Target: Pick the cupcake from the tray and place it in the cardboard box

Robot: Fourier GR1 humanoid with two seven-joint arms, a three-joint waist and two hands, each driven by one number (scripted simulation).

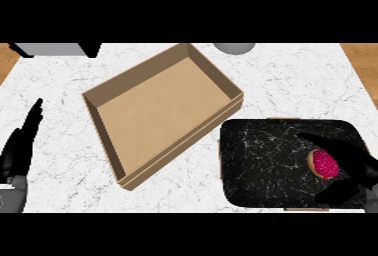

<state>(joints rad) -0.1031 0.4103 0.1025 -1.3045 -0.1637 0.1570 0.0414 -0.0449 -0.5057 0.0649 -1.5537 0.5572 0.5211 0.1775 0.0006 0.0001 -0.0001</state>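
- I read this as the pick step: my right hand is down over the right side of the black marbled tray, with the cupcake right against it.
- The cupcake, pink-topped with a tan edge, sits on the tray's right half; a dark finger runs above it and the thumb shows below, so the hand looks curled round it. I cannot tell whether it has left the tray surface.
- The cardboard box lies open to the tray's upper left, its near corner just beside the tray's top-left edge. Nothing is in it.
- My left hand rests at the left edge, fingers straight and pointing up, well apart from the box.
- Next, I judge, comes a lift straight off the tray, then a carry leftward and away from me over the box's near wall, high enough to clear that rim, before lowering onto the box floor and letting the fingers part.
- 1 risk: clipping the box's right corner on the way across.
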